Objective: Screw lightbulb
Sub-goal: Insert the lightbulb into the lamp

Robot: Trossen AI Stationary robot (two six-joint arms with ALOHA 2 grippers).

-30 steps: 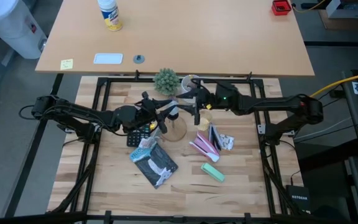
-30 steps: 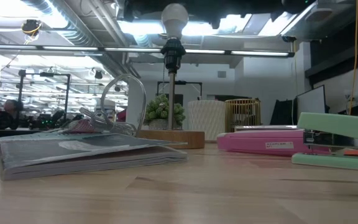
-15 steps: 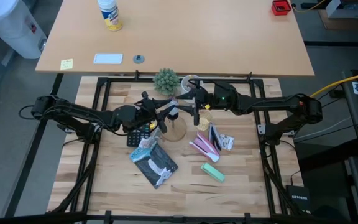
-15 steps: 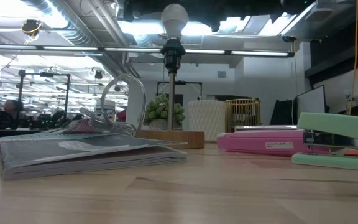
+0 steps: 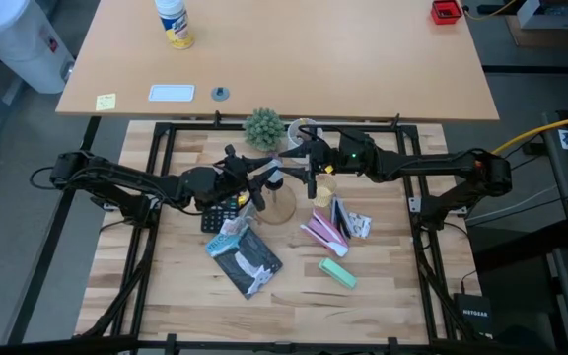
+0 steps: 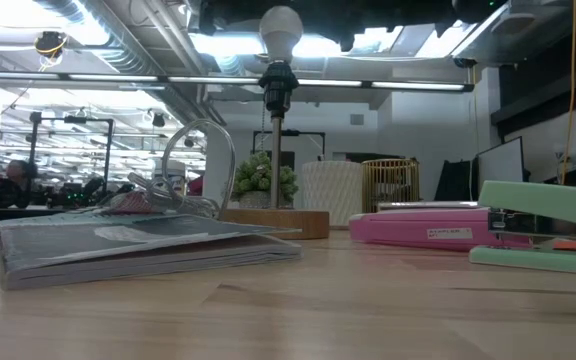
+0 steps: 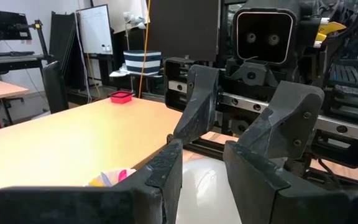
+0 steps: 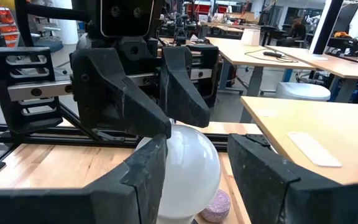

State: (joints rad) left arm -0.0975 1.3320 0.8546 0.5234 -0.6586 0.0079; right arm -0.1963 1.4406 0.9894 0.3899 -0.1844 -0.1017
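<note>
The whitish lightbulb (image 6: 281,30) stands upright with its base in the black socket (image 6: 278,82) of the lamp stand, whose round wooden foot (image 5: 282,205) rests on the table. My left gripper (image 5: 262,181) comes from the table's left and is open around the bulb's dome (image 7: 201,186). My right gripper (image 5: 302,177) comes from the table's right. Its fingers stand open on either side of the bulb (image 8: 188,168), and a thin gap shows beside one of them. Whether the other finger touches the bulb cannot be told. My left gripper has the bulb's glass dome near its top (image 7: 197,171) between its two fingers (image 7: 166,180), and the glass fills the gap between them. The fingers come about level from the table's left. The bulb stays upright in the socket on the stand.
A small green plant (image 5: 263,127) and a white cup (image 5: 304,130) stand just behind the stand. A black calculator (image 5: 220,215) and a booklet (image 5: 245,256) lie to the near left. A pink stapler (image 5: 323,229) and a green stapler (image 5: 338,272) lie to the near right.
</note>
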